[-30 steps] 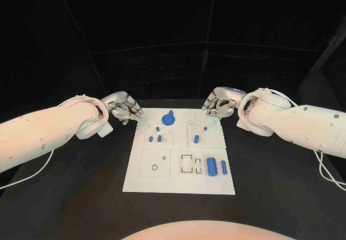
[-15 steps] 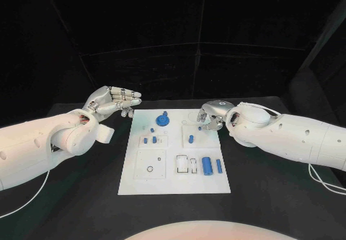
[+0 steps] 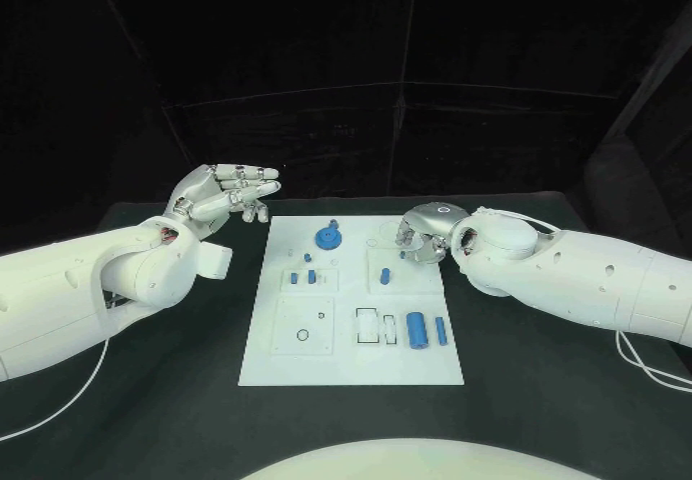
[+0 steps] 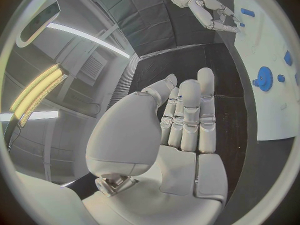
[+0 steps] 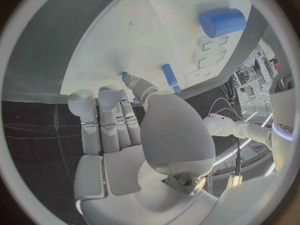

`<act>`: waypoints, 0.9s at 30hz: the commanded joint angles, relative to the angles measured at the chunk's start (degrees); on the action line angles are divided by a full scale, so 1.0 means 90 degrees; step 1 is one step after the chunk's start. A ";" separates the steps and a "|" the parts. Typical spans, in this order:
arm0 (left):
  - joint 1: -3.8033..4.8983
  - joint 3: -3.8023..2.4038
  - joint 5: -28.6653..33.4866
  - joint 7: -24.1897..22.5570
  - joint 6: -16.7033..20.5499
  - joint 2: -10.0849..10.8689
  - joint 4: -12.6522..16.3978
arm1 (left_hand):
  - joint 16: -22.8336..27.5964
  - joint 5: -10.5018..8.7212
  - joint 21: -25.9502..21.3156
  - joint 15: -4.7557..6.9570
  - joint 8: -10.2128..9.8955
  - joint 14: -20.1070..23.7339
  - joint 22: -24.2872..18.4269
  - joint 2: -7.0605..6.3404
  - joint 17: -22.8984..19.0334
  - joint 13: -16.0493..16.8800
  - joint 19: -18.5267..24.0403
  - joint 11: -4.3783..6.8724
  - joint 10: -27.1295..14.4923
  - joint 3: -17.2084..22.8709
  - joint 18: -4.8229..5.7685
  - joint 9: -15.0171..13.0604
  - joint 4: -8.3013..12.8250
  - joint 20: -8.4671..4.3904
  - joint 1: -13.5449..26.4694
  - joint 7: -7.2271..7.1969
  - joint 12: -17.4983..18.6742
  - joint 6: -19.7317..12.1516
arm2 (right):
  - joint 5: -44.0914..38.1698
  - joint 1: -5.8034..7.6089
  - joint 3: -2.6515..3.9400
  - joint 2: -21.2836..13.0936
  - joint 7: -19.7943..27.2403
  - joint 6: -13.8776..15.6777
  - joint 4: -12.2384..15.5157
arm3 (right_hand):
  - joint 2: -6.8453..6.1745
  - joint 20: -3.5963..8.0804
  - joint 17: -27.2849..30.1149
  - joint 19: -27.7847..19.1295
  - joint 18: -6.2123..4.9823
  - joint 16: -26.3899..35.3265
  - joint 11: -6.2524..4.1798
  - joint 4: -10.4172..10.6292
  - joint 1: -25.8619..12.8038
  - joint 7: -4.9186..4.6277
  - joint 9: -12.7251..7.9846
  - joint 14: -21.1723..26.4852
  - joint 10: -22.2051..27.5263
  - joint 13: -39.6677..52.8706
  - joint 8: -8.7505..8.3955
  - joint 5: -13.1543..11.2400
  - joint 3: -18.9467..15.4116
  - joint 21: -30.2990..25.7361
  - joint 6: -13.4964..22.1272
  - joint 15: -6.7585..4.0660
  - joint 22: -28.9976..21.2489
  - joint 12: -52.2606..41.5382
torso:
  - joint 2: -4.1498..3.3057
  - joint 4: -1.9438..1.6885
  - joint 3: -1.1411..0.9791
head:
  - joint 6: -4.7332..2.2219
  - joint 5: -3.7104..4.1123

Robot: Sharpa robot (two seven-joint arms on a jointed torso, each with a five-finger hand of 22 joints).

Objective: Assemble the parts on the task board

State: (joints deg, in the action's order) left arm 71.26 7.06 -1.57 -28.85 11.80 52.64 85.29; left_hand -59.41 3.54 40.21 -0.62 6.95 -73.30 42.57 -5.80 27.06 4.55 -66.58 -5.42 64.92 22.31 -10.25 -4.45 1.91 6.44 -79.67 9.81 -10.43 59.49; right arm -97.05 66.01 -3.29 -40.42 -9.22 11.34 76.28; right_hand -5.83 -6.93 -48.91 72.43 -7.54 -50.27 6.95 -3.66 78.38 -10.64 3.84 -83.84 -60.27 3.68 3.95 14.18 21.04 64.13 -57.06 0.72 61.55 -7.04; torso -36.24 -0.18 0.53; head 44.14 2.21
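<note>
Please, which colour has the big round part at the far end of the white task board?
Blue. The round disc-shaped part shows best in the left wrist view.

The head view is dim overall: dark curtains and a black desk (image 3: 548,400) swallow the light, while the white task board (image 3: 353,360) and both arms stand out brightly and in focus. Shadows on the board are soft and faint. The left wrist view shows bright ceiling strip lights (image 4: 37,92) with some glare. Both wrist views bend straight edges strongly toward the circle's rim.
</note>
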 commanded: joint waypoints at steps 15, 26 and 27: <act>0.0004 -0.0003 0.0170 -0.0113 0.0007 -0.0003 0.0033 | 0.0036 0.0002 -0.0049 -0.0002 0.0039 0.0072 -0.0011 0.0056 -0.0030 0.0012 0.0062 -0.0015 0.0038 -0.0022 -0.0031 0.0008 -0.0025 0.0007 0.0012 -0.0009 -0.0043 0.0029 | -0.0084 -0.0047 0.0003 0.0096 0.0090 -0.0372 -0.0065 | 0.0142 0.0046 -0.1026 0.0541 0.0287 -0.1290 -0.0133 -0.0039 0.0098 0.0098 0.0034 -0.0326 -0.0363 0.0005 0.0097 -0.0260 0.0411 0.1004 -0.0365 -0.0023 0.1045 -0.0170 | 0.0004 -0.0002 0.0003 | 0.0021 -0.0027; 0.0004 -0.0003 0.0172 -0.0101 0.0002 0.0010 0.0055 | 0.0036 0.0002 -0.0049 -0.0002 0.0039 0.0072 -0.0011 0.0056 -0.0030 0.0012 0.0062 -0.0015 0.0038 -0.0022 -0.0031 0.0008 -0.0025 0.0007 0.0012 -0.0009 -0.0043 0.0029 | -0.0081 -0.0084 0.0003 0.0164 0.0044 -0.0501 -0.0132 | 0.0203 0.0071 -0.1199 0.0636 0.0338 -0.1616 -0.0192 -0.0068 0.0095 0.0154 0.0042 -0.0277 -0.0571 0.0015 0.0125 -0.0321 0.0619 0.1276 -0.0558 -0.0056 0.1328 -0.0182 | 0.0001 -0.0002 0.0004 | 0.0068 -0.0012; 0.0005 -0.0003 0.0172 -0.0100 0.0002 0.0009 0.0053 | 0.0036 0.0002 -0.0049 -0.0002 0.0039 0.0072 -0.0011 0.0056 -0.0030 0.0012 0.0062 -0.0015 0.0038 -0.0022 -0.0031 0.0008 -0.0025 0.0007 0.0012 -0.0009 -0.0043 0.0029 | -0.0081 -0.0088 0.0003 0.0170 0.0039 -0.0509 -0.0139 | 0.0203 0.0072 -0.1206 0.0641 0.0340 -0.1630 -0.0195 -0.0071 0.0094 0.0157 0.0042 -0.0276 -0.0583 0.0016 0.0127 -0.0329 0.0623 0.1288 -0.0567 -0.0058 0.1341 -0.0183 | 0.0001 -0.0004 0.0004 | 0.0073 -0.0012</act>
State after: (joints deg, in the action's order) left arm 71.24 7.07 -0.40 -29.05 11.91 52.71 85.67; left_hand -59.41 3.54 39.95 -0.62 6.95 -72.89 42.53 -5.80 26.84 4.59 -66.41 -5.42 64.91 22.31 -10.21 -4.46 1.91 6.61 -79.68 9.81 -10.43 59.48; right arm -97.49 65.48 -3.08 -39.01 -8.85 8.53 75.09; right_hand -4.41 -6.25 -59.69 77.83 -4.85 -64.62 5.22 -4.31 79.25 -9.20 4.17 -84.06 -65.12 3.75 4.81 11.44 26.25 75.39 -61.83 0.49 73.52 -8.43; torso -36.27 -0.21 0.55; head 44.69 2.07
